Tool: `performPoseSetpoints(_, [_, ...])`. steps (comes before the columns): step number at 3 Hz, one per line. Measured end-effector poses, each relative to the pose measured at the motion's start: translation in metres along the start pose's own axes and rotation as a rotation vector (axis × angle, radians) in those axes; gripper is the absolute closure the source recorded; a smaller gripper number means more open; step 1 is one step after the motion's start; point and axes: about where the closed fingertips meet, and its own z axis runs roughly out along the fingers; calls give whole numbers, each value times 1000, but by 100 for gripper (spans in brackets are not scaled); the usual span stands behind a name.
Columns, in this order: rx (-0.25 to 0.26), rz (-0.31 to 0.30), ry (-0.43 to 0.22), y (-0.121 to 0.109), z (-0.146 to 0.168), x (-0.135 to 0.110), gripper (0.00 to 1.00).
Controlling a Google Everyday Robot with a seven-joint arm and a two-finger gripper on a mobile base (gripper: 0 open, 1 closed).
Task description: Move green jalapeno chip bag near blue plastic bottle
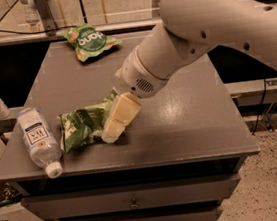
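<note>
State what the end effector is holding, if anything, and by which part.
Cannot be told. The end effector sits at the right edge of the green jalapeno chip bag, which lies on the table, but no actual grip shows.

My claw [115,121], low at the worktop [190,121], is a pale cream block; above it a round white wrist [142,77] with a dotted grille, then fat smooth white shells [217,17] with dark holes

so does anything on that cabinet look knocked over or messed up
The blue plastic bottle lies on its side near the front left corner of the cabinet, cap toward the edge. The green jalapeno chip bag beside it is crumpled, with the gripper at its right end. Nothing spilled.
</note>
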Motion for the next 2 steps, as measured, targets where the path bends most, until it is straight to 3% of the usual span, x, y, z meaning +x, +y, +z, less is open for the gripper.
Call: performPoseSetpoints(2, [67, 95, 3, -40, -33, 50, 0])
